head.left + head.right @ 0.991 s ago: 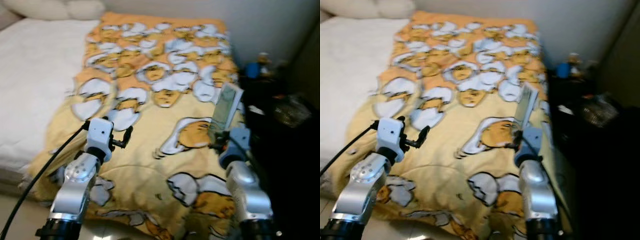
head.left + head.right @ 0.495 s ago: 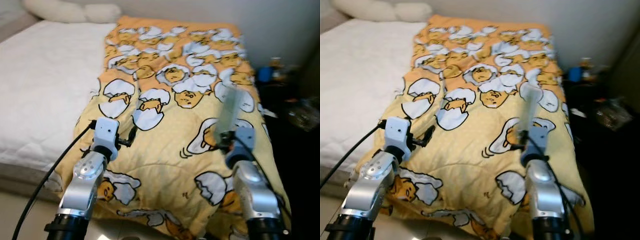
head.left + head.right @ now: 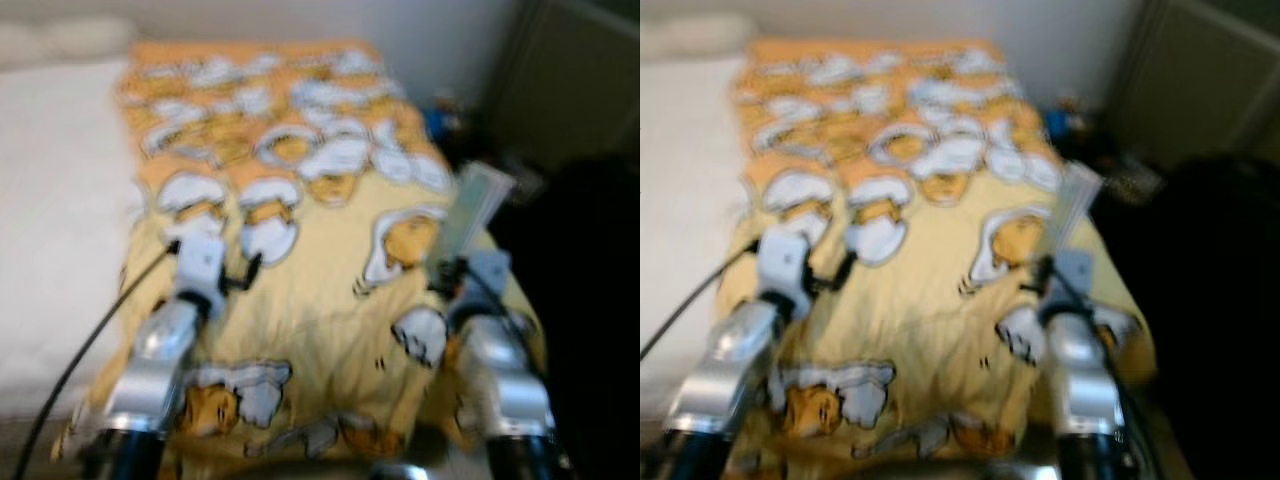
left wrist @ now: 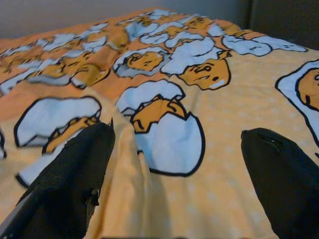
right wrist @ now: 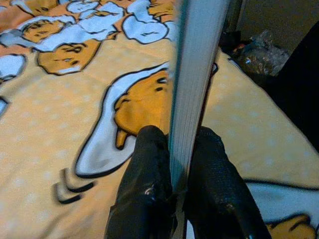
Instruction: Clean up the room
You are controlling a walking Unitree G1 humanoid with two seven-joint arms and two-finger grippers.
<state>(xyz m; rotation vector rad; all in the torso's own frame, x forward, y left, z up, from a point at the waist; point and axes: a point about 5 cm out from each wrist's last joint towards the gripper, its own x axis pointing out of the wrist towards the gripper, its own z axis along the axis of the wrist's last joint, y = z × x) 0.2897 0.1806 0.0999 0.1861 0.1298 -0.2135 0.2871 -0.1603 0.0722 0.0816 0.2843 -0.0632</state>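
A yellow blanket (image 3: pixel 320 250) printed with egg cartoon figures covers the right half of a bed. My right gripper (image 5: pixel 174 164) is shut on a thin book (image 5: pixel 197 69), held upright by its lower edge above the blanket's right side; the book (image 3: pixel 472 208) stands up in front of my right arm. My left gripper (image 4: pixel 174 159) hangs open just above the blanket, its two black fingers (image 4: pixel 75 174) wide apart with nothing between them. Both eye views are blurred.
White bare mattress (image 3: pixel 50 220) lies to the left of the blanket, pillows (image 3: pixel 60 40) at the head. A dark area with a blue object (image 3: pixel 440 118) and a plastic bag (image 5: pixel 259 52) sits at the bed's right side. A dark cabinet (image 3: pixel 570 90) stands at the back right.
The whole picture has shifted left and blurred, so the camera has turned right. Both grippers have moved and turned a little, the book still in the right one.
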